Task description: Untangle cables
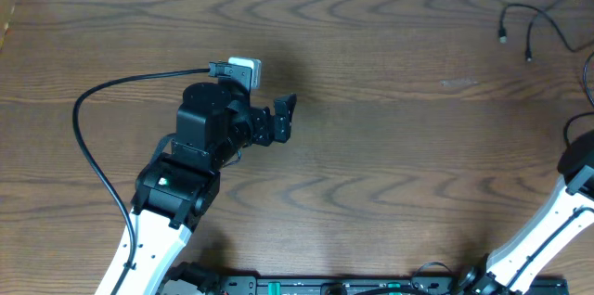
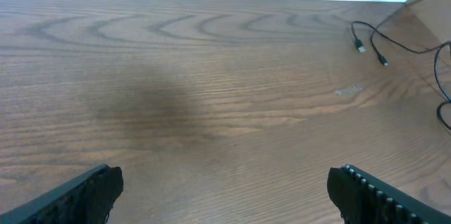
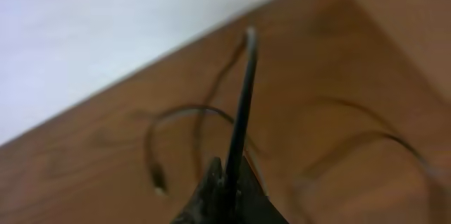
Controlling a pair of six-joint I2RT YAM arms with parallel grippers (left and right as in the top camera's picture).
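Hovering my left pincer (image 1: 283, 119) over the left middle of the table (image 1: 399, 156), jaws spread wide and nothing between them; in its wrist view only the two finger tips (image 2: 91, 189) poke in at the near corners. Over on the right, my right pincer (image 3: 227, 185) is clamped shut on a thin black cable (image 3: 243, 104), which stands up from the tips. That view is badly blurred, so where the strand ends I can't make out. From overhead the right pincer is cut off by the right edge. The rest of the cables (image 1: 502, 35) lie in the far right corner, small plug ends showing, loops running off the right edge, and how they cross I can't tell.
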